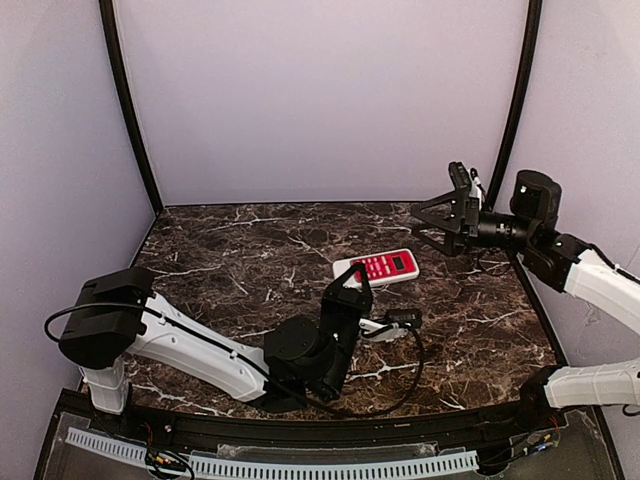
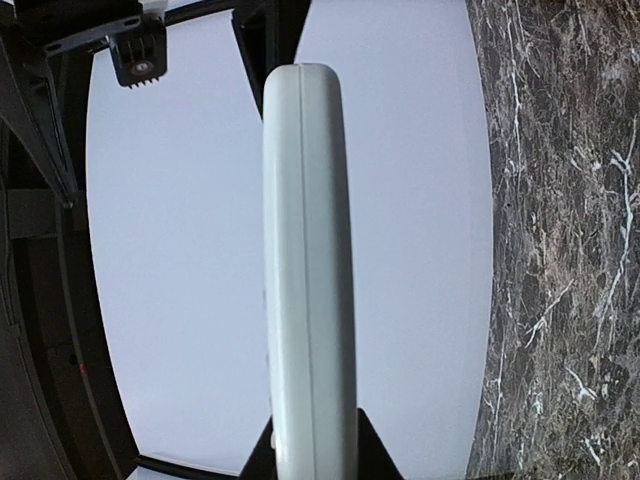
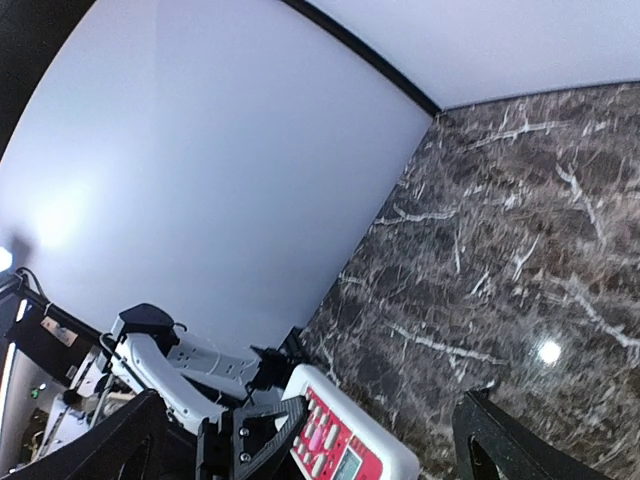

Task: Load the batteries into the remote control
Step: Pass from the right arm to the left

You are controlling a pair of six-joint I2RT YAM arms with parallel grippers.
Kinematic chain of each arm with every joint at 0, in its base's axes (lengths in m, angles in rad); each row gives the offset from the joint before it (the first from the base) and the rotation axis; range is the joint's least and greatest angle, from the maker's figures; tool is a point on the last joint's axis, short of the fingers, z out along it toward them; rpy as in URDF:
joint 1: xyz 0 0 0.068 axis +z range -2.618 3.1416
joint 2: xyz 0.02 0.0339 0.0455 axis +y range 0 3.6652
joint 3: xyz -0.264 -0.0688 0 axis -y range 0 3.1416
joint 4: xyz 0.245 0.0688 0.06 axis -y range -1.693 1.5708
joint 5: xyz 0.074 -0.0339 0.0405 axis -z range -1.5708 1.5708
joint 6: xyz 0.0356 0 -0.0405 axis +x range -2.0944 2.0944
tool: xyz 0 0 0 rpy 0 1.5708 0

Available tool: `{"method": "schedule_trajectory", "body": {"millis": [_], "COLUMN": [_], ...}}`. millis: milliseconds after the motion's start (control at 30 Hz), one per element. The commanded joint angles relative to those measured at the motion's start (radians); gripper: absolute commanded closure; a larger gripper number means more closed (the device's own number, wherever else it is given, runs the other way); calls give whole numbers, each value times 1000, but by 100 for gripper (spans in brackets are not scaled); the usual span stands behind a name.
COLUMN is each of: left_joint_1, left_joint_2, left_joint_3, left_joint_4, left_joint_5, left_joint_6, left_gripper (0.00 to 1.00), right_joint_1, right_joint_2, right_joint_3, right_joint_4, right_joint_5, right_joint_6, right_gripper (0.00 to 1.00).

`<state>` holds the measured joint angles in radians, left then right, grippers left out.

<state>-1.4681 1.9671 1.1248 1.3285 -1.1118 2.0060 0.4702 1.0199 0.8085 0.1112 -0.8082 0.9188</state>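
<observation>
Between left jaws, remote (image 1: pixel 385 266) partly hidden

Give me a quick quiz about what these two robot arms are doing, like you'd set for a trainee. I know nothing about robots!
1. True or false: the right pincer hangs open and empty above the marble table.
2. What grips the remote control? A) the left pincer B) the right pincer C) nothing, it lies free
3. Fill in: in the top view, the remote control's upward face is ___ with pale buttons.

Key: 1 true. 2 A; the left wrist view shows the remote edge-on between the fingers. 3 red.
</observation>
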Motion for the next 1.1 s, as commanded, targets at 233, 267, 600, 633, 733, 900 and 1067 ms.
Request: {"method": "schedule_trajectory", "body": {"millis": [233, 267, 600, 633, 733, 900, 1067], "left_joint_1": [92, 107, 277, 290, 320, 346, 370], "left_joint_2": [-450, -459, -504, -507, -516, -499, -465], "left_joint_3": [198, 235, 335, 327, 319, 351, 383], "left_joint_4": [-1482, -1590, -1870, -1870, -1871, -1903, -1920], "left_joint_5": [278, 339, 1057, 1119, 1259, 1432, 1576], "left_joint_6": [-1408, -1460, -1776, -1787, -1803, -1822, -1842], "left_gripper": [99, 99, 100, 100, 100, 100, 100], "right_joint_1": [-91, -92, -93, -91, -85, -60, 3], "right_joint_2": [-112, -119, -161, -155, -140, -133, -150], "right_joint_3": [106, 108, 20, 13, 1, 21, 28], "right_joint_4": [-147, -154, -81, -72, -66, -132, -205], "right_joint_5": [204, 199, -39, -77, -158, -223, -271], "right_joint_6": [-484, -514, -602, -601, -607, -681, -737], "right_gripper": [1, 1, 1, 1, 5, 9, 14]}}
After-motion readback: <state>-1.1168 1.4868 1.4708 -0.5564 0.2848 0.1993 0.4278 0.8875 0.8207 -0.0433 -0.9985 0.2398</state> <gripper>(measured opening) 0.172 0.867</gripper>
